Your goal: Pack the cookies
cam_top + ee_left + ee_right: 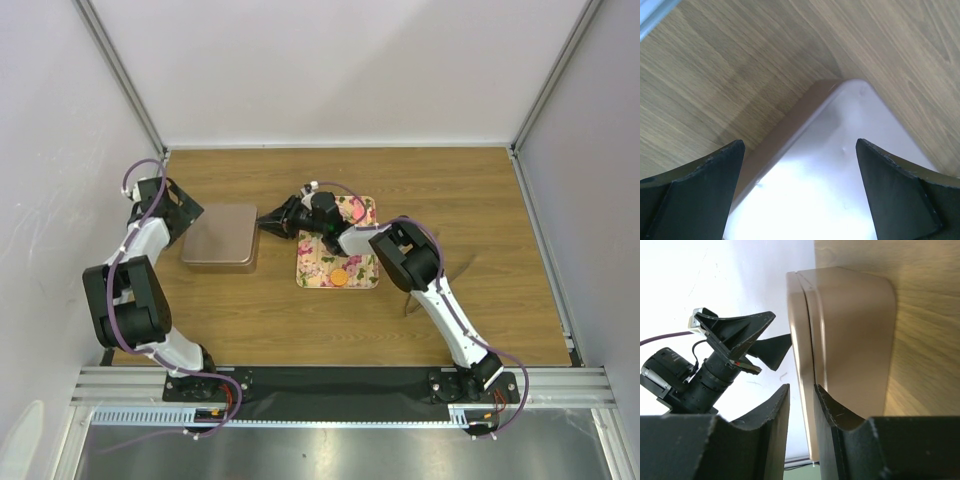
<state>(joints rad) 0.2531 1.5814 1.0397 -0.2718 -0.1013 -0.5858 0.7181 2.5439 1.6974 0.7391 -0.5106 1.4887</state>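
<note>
One orange cookie (pixel 339 277) lies on the near edge of the flowered tray (pixel 362 270); my right arm covers much of the tray. A tan box (pixel 220 236) with its lid on stands left of the tray. My right gripper (pixel 265 222) (pixel 801 386) reaches to the box's right side, jaws slightly open and straddling the lid's rim (pixel 799 340), with a sliver of light beside one finger. My left gripper (pixel 190 215) (pixel 800 142) hovers wide open over the box's far left corner (pixel 850 87), holding nothing.
The wooden table (pixel 450 200) is walled by white panels on three sides. My left gripper's fingers (pixel 767 347) show in the right wrist view just above the lid. The arm bases sit on the rail (pixel 340 385) at the near edge.
</note>
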